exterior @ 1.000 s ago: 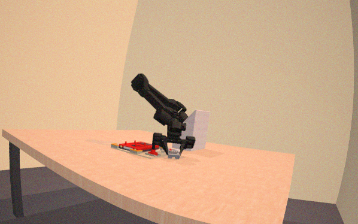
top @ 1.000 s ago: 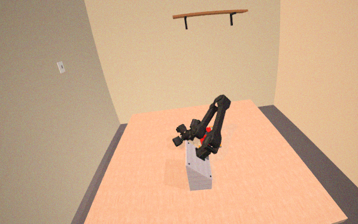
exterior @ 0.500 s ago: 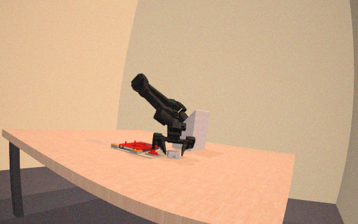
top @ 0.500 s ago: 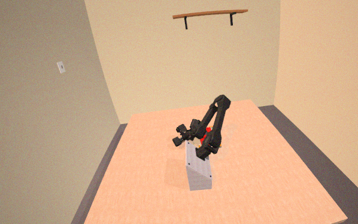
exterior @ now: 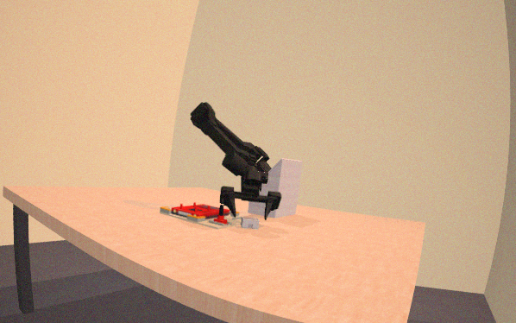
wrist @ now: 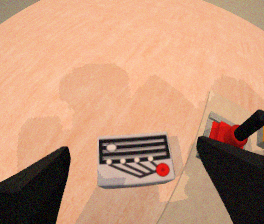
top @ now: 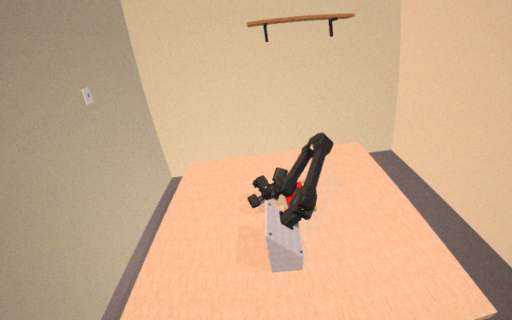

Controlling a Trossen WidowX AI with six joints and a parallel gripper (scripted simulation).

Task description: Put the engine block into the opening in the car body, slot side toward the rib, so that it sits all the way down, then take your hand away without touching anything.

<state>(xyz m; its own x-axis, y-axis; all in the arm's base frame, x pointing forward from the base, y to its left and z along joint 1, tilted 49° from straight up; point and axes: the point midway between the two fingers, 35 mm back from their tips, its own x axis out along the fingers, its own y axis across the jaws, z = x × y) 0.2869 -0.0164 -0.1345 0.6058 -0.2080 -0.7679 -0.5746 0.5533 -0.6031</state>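
The grey engine block (exterior: pixel 249 223) (wrist: pixel 135 172), with black stripes and a red dot on top, sits on the table just beside the pale plate (wrist: pixel 194 206). My gripper (exterior: pixel 250 217) (wrist: pixel 135 148) is open above the block, one fingertip on each side, with nothing held. In the wrist view both fingertips stand apart from the block. The red car body (exterior: pixel 200 211) (top: pixel 289 200) lies flat to the left of the gripper in the exterior view. Its opening and rib cannot be made out clearly. The arm hides much of it in the top view.
A black stick (exterior: pixel 222 211) (wrist: pixel 251 126) stands on a small red base close to one finger, between the engine block and the car body. A tall pale slanted box (top: pixel 286 258) (exterior: pixel 290 190) stands behind the gripper in the exterior view.
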